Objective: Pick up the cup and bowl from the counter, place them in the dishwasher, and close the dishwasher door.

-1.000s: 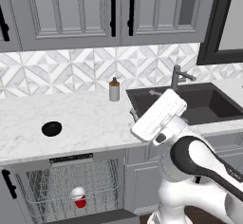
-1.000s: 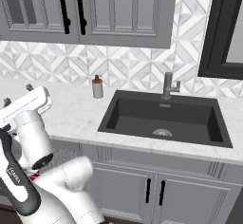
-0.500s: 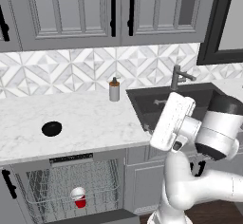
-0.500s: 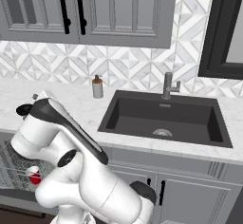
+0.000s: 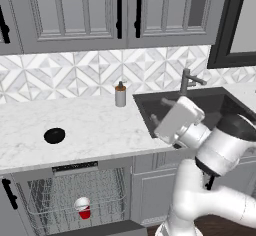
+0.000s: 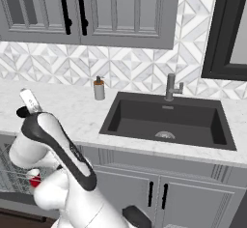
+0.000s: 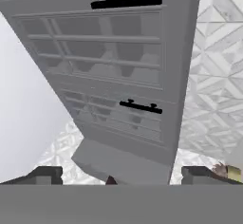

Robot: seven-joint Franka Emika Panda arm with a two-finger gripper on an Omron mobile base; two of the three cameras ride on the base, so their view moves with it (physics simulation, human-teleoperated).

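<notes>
Swung upward, the spread, empty pincer faces wall cabinets; the arm leaves the cup in view.

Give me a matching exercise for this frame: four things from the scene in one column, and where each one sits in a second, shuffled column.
Things:
1. cup
2. bowl
3. soap dispenser
4. faucet

Places:
A. on the counter, by the backsplash
B. behind the sink
C. in the dishwasher rack
D. on the open counter, left of the sink

Pairs: 1-C, 2-D, 3-A, 4-B
</notes>
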